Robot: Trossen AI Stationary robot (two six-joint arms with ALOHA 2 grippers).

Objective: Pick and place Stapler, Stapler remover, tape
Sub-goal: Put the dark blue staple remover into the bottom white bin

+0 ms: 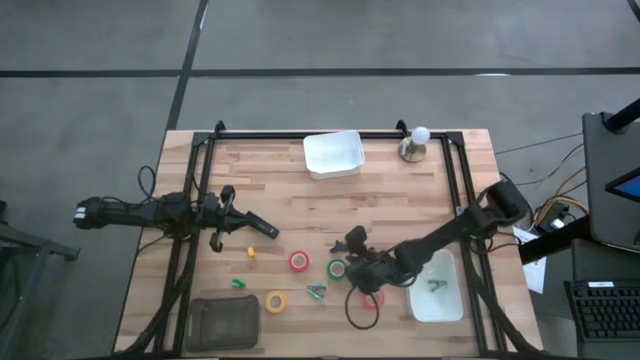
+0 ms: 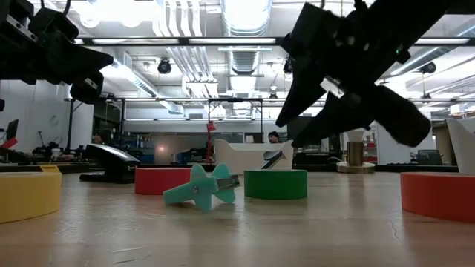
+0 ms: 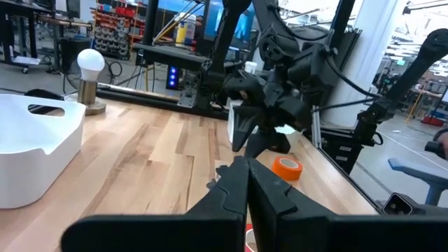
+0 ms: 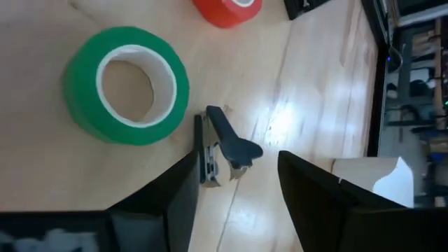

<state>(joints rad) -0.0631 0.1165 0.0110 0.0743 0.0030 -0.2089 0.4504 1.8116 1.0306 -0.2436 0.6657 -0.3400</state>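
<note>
My right gripper (image 4: 234,199) is open and slants down over the table's middle (image 1: 358,262). A black stapler remover (image 4: 222,145) lies on the wood just ahead of the gap between its fingers, untouched. Beside it lie a green tape roll (image 4: 126,84) and a red tape roll (image 4: 225,8). A teal stapler remover (image 2: 202,187), a yellow tape roll (image 1: 276,301) and a second red tape roll (image 1: 371,298) lie nearer the front edge. A black stapler (image 2: 111,162) rests farther back at the left. My left gripper (image 1: 245,217) hovers shut at the left.
A white bin (image 1: 333,152) and a lamp bulb (image 1: 415,142) stand at the far edge. A second white bin (image 1: 440,300) at the right front holds a grey tool. A dark tray (image 1: 222,322) sits at the near left. Small yellow (image 1: 251,252) and green (image 1: 238,283) bits lie nearby.
</note>
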